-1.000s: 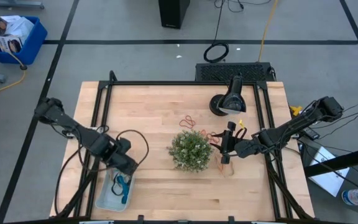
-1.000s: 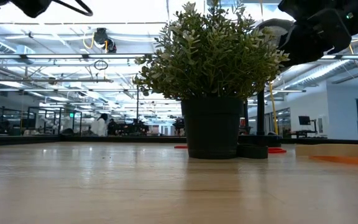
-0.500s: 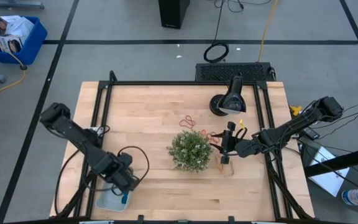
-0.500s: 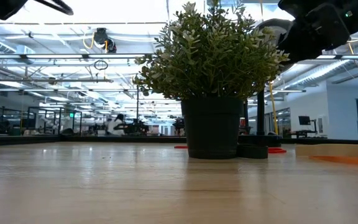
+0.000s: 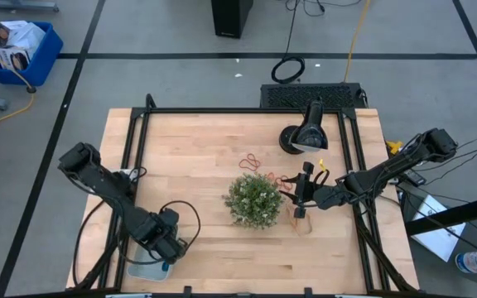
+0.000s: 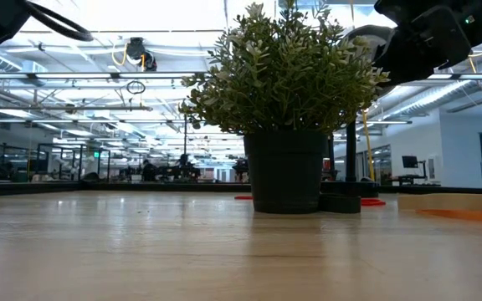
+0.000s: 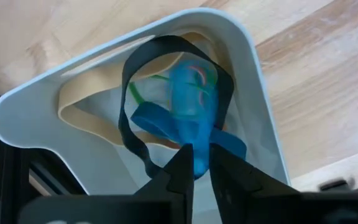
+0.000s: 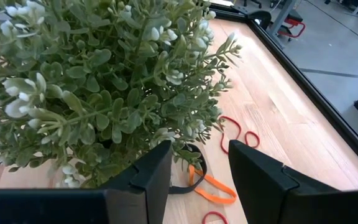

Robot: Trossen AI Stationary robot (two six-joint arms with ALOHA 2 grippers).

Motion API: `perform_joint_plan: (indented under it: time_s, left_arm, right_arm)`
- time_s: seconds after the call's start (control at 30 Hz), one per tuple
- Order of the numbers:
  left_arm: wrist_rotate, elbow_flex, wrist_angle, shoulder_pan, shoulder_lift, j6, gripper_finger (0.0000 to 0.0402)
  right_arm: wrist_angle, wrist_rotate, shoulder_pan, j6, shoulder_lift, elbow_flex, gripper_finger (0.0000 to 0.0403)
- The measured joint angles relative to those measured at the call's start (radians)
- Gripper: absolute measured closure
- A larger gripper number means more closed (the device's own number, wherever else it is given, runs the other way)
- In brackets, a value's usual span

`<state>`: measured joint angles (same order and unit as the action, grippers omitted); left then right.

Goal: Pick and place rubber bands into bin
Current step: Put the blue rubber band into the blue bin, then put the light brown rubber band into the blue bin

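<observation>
The pale bin sits at the table's near left corner. My left gripper points straight down over it, shut on a blue rubber band. Tan, dark and green bands lie in the bin. My right gripper hangs open and level just right of the plant, touching nothing. Red, orange and dark bands lie on the wood under and beyond its fingers; more red ones lie behind the plant. My left gripper has one end of the blue rubber band between its two fingertips, which stand only a narrow gap apart. The fingers come from above, pointing down. The rest of the band hangs blurred below them, inside the bin, over the bands lying there.
A black stand rises at the far right of the table. Black frame rails run along the left, far and right sides. A loose black cable loops beside the left arm. The potted plant stands mid-table.
My left gripper has moved toward the table's near edge and come down, so it now hangs low over the bin with the blue band.
</observation>
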<state>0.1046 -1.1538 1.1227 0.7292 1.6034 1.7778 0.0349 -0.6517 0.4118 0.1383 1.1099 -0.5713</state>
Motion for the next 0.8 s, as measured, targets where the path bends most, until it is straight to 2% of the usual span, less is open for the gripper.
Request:
perform_joint_plan:
  time_s: [0.4,0.47,0.57,0.8]
  left_arm:
    - [0.000,0.000,0.001,-0.002,0.000,-0.037,0.0321]
    - [0.028,0.000,0.001,-0.006,-0.004,-0.067,0.0320]
    - [0.060,0.000,0.002,-0.007,-0.027,-0.068,0.0319]
    - [0.053,0.000,0.002,-0.007,-0.123,-0.070,0.0319]
  right_arm:
    - [0.000,0.001,0.000,0.000,0.000,0.000,0.0247]
    - [0.000,0.001,0.000,0.000,0.000,0.000,0.0248]
    - [0.000,0.001,0.000,-0.001,0.000,0.000,0.0248]
    - [0.000,0.002,0.000,-0.001,0.000,0.000,0.0251]
